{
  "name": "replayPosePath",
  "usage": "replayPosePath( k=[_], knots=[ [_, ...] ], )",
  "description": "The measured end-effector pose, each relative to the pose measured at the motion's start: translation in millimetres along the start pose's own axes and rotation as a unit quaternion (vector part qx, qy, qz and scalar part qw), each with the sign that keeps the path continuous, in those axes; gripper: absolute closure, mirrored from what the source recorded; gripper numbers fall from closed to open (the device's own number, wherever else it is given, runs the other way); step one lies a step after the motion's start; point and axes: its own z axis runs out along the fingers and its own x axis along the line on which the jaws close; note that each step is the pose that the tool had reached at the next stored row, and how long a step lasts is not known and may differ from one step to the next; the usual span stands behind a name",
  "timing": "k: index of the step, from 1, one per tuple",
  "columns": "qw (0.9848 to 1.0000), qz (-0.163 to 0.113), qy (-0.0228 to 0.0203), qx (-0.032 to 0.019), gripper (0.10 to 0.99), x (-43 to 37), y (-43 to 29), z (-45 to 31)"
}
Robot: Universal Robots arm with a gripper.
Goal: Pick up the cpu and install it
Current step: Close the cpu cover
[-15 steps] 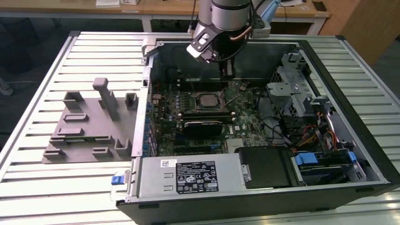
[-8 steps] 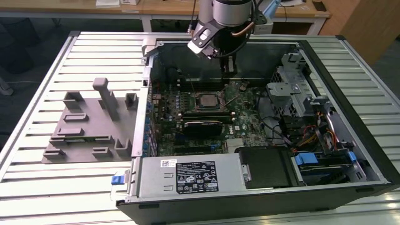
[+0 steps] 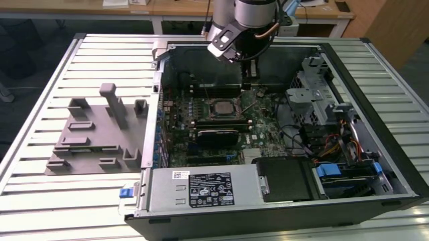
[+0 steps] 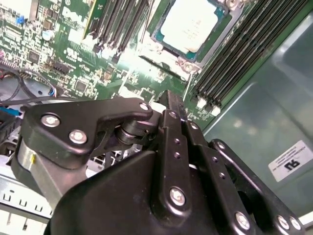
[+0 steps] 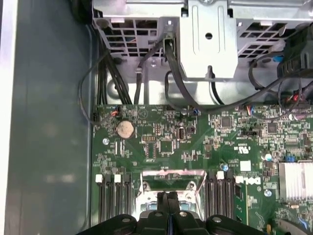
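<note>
The cpu (image 3: pixel 221 106) is seen lying in its socket on the motherboard (image 3: pixel 264 128), inside the open case (image 3: pixel 392 145) on the counter (image 3: pixel 40 100). The gripper (image 3: pixel 249 85) is held just above and beside it, with its fingers (image 5: pixel 164 198) pressed together and nothing pinched. Placement is judged done. Any further move is judged to call for staying clear of the socket.

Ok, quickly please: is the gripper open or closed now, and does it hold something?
Gripper: closed, fingers together, holding nothing. The cpu lies in the socket.
</note>
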Motion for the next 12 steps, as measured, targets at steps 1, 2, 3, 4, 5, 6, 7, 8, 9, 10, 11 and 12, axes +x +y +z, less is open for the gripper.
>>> replayPosePath(
  k=[1, 2, 3, 4, 5, 6, 7, 8, 9, 10, 11, 12],
  knots=[
    [1.0000, 0.000, -0.0001, 0.0002, 0.980, 0.2, 1.0, 0.0],
    [1.0000, 0.000, -0.0002, 0.0005, 0.980, 0.3, 1.5, -0.2],
    [1.0000, 0.000, -0.0002, 0.0007, 0.980, 0.4, 1.6, -0.9],
    [1.0000, 0.000, -0.0001, 0.0009, 0.980, 0.5, 1.8, -1.9],
    [1.0000, 0.000, -0.0001, 0.0011, 0.980, 0.5, 2.1, -3.0],
    [1.0000, 0.000, -0.0001, 0.0016, 0.980, 0.5, 2.7, -3.8],
    [1.0000, 0.000, 0.0000, 0.0022, 0.980, 0.7, 3.9, -3.9],
    [1.0000, 0.000, 0.0001, 0.0028, 0.980, 0.8, 5.7, -3.8],
    [1.0000, 0.000, 0.0000, 0.0032, 0.980, 1.0, 7.8, -3.7],
    [1.0000, 0.000, -0.0001, 0.0037, 0.980, 1.2, 10.3, -3.6],
    [1.0000, 0.000, -0.0001, 0.0040, 0.980, 1.4, 12.8, -3.4],
    [1.0000, 0.000, -0.0001, 0.0044, 0.980, 1.6, 15.3, -3.2]
  ],
)
